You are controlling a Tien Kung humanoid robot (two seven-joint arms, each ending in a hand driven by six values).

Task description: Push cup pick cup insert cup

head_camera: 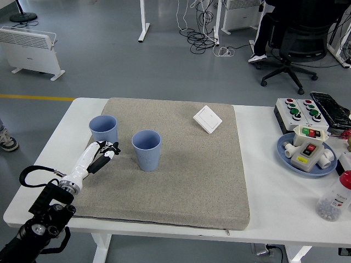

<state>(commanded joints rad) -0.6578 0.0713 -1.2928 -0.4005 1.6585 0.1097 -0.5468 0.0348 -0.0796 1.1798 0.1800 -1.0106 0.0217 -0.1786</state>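
Two blue cups stand upright on the grey mat. The left cup is near the mat's left edge, the other cup just right of it. The left hand hangs below the left cup, fingers loose, holding nothing.

A single head view looks from high on the robot's side, forward and down toward 12 o'clock, over the whole worktop and the floor beyond.
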